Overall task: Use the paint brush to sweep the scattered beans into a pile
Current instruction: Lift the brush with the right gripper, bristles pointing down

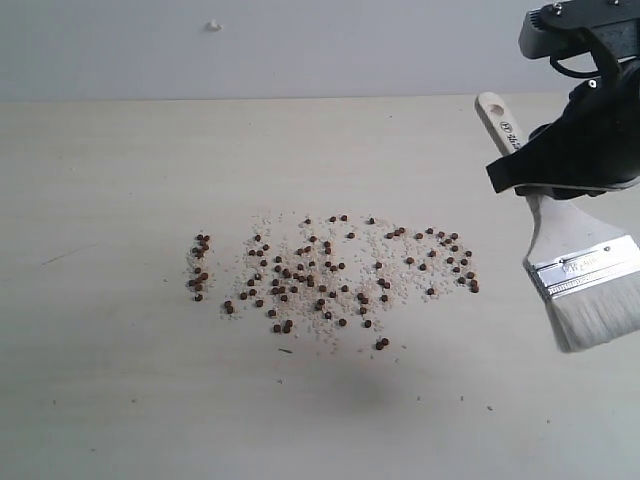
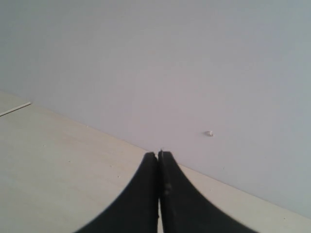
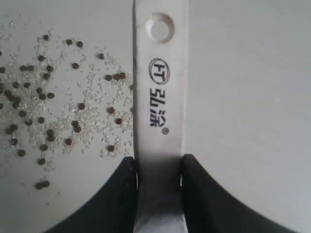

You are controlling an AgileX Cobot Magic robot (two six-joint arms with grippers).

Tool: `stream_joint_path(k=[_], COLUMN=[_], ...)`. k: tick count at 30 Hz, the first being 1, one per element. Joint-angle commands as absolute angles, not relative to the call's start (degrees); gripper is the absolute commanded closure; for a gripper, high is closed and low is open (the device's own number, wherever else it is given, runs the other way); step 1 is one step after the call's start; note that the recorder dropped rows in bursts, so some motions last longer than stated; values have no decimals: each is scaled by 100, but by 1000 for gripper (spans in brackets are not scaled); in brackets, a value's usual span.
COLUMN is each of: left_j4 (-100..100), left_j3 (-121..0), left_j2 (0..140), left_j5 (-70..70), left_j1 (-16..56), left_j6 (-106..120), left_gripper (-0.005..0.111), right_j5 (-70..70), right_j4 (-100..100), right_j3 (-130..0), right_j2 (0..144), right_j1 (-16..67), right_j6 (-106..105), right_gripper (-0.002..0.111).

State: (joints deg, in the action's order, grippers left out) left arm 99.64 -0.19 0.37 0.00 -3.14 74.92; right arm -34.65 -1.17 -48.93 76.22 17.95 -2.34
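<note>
Small reddish-brown beans [image 1: 330, 275] lie scattered with whitish grains across the middle of the pale table [image 1: 120, 400], with a small separate cluster at their left end [image 1: 200, 268]; no pile shows. At the right, my right gripper [image 1: 545, 185] is shut on the pale wooden handle of the paint brush [image 1: 580, 275], held above the table to the right of the beans, bristles [image 1: 600, 320] down and toward the front. In the right wrist view the handle [image 3: 160, 97] runs between the jaws [image 3: 159, 162], beans [image 3: 48, 97] beside it. My left gripper [image 2: 158, 155] is shut on nothing, facing the wall.
A grey wall [image 1: 300, 45] rises behind the table's far edge, with a small white bump [image 1: 213, 25] on it. A thin dark mark [image 1: 60, 255] lies on the table at the far left.
</note>
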Motion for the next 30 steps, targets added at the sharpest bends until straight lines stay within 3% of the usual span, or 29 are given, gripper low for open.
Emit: stream_joint_path(k=[1, 30], left_j4=[9995, 9995], left_j3=[0, 0], left_j2=[0, 0], left_j5=[0, 0], left_j1=[-291, -291], left_j6=[7507, 7507], left_gripper=[107, 107], right_j5=[-3177, -3554], right_j4=[-180, -154], right_j3=[-4883, -5024], right_j2=[7502, 6942], right_j1=[1794, 1794], right_j6=[-292, -217], right_gripper=[108, 108])
